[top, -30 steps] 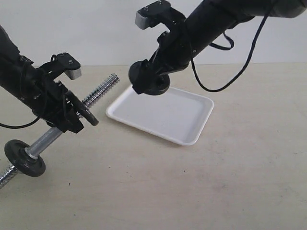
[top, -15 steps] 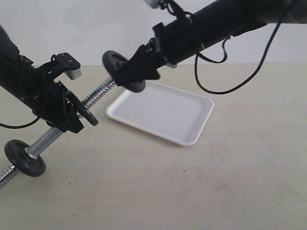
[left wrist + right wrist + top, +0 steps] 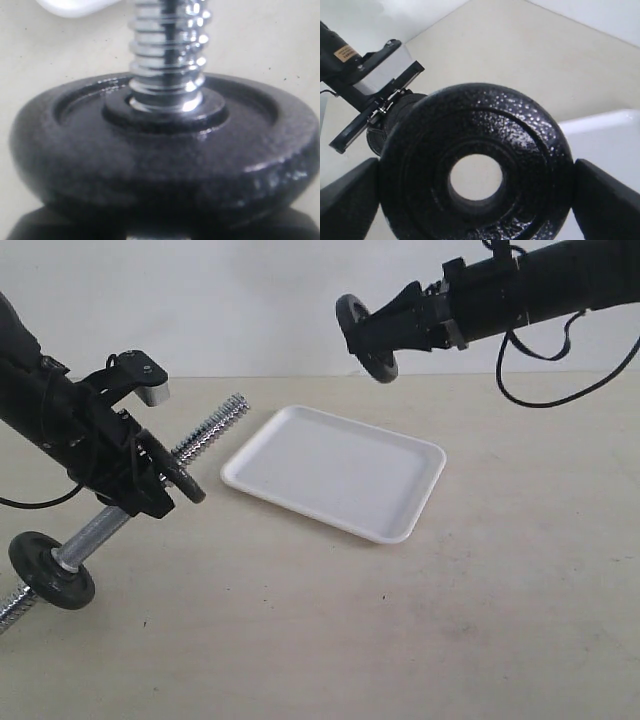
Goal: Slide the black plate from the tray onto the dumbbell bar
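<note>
Exterior view: the right gripper (image 3: 385, 340) clamped the black plate (image 3: 352, 318) aloft over the table's far edge, beyond the tray (image 3: 335, 475). The left gripper (image 3: 150, 475) clutched the tilted dumbbell bar (image 3: 210, 430) near the left edge.

Left wrist view: bare thread rose above a mounted disc (image 3: 160, 150).

Right wrist view: the fingers (image 3: 607, 200) pinched the plate's rim.

This looked like the carrying step; next, its hole must line up with the bar's tip.

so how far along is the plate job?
Done: the plate is off the tray, clamped in the right pincer in mid-air. In hand: the left pincer holds the bar tilted, with its raised threaded end bare. Left: line the plate's hole up with that end and slide it on. The plate and the bar end are well apart.
</note>
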{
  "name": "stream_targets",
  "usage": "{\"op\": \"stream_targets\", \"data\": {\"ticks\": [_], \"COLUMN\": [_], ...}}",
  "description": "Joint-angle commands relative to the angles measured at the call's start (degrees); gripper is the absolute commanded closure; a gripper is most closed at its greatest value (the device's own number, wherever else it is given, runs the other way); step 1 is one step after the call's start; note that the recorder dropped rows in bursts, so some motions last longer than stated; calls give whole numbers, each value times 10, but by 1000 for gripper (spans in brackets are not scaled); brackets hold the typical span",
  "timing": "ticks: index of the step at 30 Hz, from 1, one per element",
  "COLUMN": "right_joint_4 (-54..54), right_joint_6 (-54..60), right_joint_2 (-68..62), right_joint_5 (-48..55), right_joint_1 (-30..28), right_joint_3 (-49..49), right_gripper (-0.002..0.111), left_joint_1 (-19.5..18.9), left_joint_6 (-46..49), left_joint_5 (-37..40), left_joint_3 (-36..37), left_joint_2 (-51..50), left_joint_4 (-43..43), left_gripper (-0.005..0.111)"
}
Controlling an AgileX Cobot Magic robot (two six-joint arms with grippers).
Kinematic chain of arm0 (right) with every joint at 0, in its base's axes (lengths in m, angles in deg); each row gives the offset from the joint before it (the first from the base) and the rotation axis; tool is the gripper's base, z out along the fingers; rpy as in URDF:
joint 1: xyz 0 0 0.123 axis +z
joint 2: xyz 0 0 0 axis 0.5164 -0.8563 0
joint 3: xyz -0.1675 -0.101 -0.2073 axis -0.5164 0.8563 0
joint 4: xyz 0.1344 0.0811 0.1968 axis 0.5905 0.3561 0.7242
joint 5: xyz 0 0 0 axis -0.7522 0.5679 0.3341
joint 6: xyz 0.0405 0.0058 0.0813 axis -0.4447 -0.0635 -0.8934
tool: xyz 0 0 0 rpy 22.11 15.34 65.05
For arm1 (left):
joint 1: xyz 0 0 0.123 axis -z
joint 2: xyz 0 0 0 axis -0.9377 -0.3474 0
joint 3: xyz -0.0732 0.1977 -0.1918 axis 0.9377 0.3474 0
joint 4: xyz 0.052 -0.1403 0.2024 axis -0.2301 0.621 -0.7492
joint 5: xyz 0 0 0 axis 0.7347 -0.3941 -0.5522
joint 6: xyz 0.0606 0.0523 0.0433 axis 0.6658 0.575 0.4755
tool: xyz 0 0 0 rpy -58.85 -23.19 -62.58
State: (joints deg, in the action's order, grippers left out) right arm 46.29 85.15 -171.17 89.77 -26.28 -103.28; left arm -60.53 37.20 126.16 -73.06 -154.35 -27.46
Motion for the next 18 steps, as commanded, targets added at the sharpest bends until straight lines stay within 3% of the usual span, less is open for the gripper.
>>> {"op": "stream_targets", "data": {"ticks": [1, 18], "right_joint_4": [45, 76], "right_joint_6": [-19, -22], "right_joint_2": [-31, -38], "right_joint_5": [14, 14], "right_joint_1": [-2, 86], "right_joint_3": [-4, -5], "right_gripper": [109, 109], "left_joint_1": [2, 3], "left_joint_6": [-4, 77], "left_joint_5": [-1, 18], "left_joint_3": [-11, 0], "left_joint_2": [30, 29], "left_joint_4": [50, 126], "left_gripper": [102, 102]}}
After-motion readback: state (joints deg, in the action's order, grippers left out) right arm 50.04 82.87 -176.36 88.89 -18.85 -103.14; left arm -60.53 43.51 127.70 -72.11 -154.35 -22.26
